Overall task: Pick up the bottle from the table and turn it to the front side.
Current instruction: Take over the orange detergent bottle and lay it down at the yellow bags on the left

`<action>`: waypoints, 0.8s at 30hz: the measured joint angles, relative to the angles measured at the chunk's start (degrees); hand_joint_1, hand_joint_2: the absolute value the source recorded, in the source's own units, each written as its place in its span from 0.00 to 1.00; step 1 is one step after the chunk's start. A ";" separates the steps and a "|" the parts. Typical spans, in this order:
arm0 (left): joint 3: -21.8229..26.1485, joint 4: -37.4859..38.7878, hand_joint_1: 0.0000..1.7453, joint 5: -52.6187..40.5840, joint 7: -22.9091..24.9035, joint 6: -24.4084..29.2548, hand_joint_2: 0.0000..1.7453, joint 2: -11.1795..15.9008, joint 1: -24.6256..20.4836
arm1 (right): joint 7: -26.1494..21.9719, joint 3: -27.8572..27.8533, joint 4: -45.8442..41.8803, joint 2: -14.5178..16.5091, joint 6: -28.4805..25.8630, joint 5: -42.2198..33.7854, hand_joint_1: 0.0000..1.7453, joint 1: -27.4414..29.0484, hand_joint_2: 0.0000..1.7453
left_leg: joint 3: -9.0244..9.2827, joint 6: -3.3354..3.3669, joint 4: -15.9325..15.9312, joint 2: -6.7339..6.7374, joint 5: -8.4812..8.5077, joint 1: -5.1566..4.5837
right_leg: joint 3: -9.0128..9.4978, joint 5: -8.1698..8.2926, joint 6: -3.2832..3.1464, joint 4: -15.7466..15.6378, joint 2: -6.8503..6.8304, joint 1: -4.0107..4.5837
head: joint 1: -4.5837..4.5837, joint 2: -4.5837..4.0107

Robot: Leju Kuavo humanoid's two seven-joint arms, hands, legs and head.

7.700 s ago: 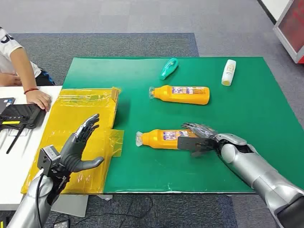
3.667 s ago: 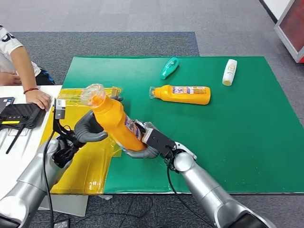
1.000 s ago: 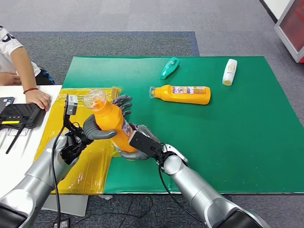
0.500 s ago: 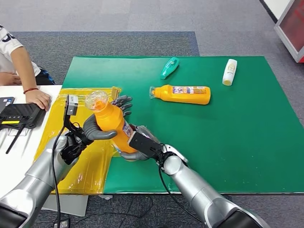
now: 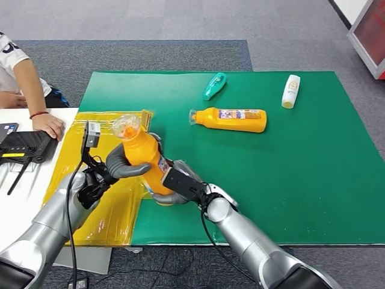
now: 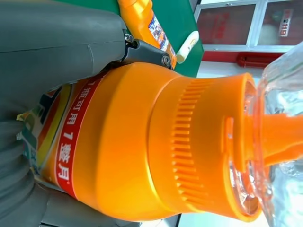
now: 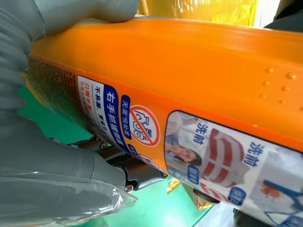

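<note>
Held orange bottle (image 5: 144, 158): lifted off the green mat (image 5: 295, 174), tilted, clear cap end up and leaning toward the yellow plastic sheet (image 5: 97, 174); base end down over the seam where that sheet meets the mat. Both hands grip it.

Left hand (image 5: 119, 162): wrapped around the upper body of the held orange bottle, thick grey thumb lying across its near side, fingers closed round the far side. The left wrist view shows the ribbed orange shoulder, the clear cap (image 6: 282, 137) and a red band with white characters next to the grey palm.

Right hand (image 5: 174, 183): cups the lower body and base of the held orange bottle from below and from the mat side, fingers closed on it. The right wrist view shows the printed label (image 7: 200, 151), blue and white panels with a red prohibition mark, facing that camera.

Second orange bottle (image 5: 229, 119): lying flat on the mat, well beyond the held orange bottle, cap end toward it.

Teal bottle (image 5: 214, 85): lying on the mat, further still.

White bottle (image 5: 290, 91): lying on the mat, far from the held orange bottle, toward the mat's far right corner.

Person's hand (image 5: 49, 125): resting on the white table (image 5: 18, 198), beside a black device (image 5: 23, 146), across the yellow sheet from the held orange bottle.
</note>
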 joint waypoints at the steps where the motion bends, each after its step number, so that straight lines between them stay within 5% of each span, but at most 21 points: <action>1: 0.00 0.01 1.00 -0.02 -0.04 0.01 1.00 0.00 0.01 | 0.00 0.00 0.00 0.01 0.02 0.01 1.00 0.04 1.00 | 0.00 0.00 0.00 0.00 0.00 0.00 | 0.00 0.00 0.00 0.00 0.00 0.00 | 0.01 0.00; 6: 0.00 -0.03 1.00 -0.15 -0.46 0.08 1.00 0.01 0.29 | 0.08 0.00 0.00 0.10 0.05 0.02 0.94 0.20 1.00 | -0.01 0.00 0.00 0.00 0.00 0.00 | 0.00 0.01 0.00 0.00 0.00 0.00 | 0.01 -0.01; 7: 0.00 -0.07 1.00 -0.21 -0.60 0.09 1.00 0.03 0.42 | 0.11 0.00 0.00 0.10 0.06 0.03 0.81 0.23 1.00 | -0.01 0.00 0.00 0.00 0.00 0.00 | 0.00 0.01 0.00 0.00 0.00 0.00 | 0.01 -0.01; 10: 0.00 -0.20 1.00 -0.56 -1.00 0.18 1.00 0.09 0.80 | 0.25 0.00 0.00 0.10 0.09 0.11 0.11 0.39 1.00 | -0.01 0.00 0.00 0.00 0.00 0.00 | 0.00 0.01 0.00 0.00 0.00 0.00 | 0.00 -0.01; 11: 0.01 -0.26 1.00 -0.70 -1.11 0.26 1.00 0.10 0.91 | 0.28 0.00 -0.01 0.10 0.12 0.14 0.00 0.44 1.00 | -0.01 0.00 0.00 0.00 0.00 0.00 | 0.00 0.01 0.00 0.00 0.00 0.00 | 0.00 -0.01; 24: 0.17 -2.44 1.00 -3.18 -2.00 1.37 1.00 1.51 3.71 | 0.45 0.00 -1.07 0.10 0.33 -0.01 0.00 0.73 1.00 | -0.02 0.00 0.00 0.01 0.01 0.00 | -0.04 0.02 0.00 0.00 0.00 0.00 | 0.01 -0.01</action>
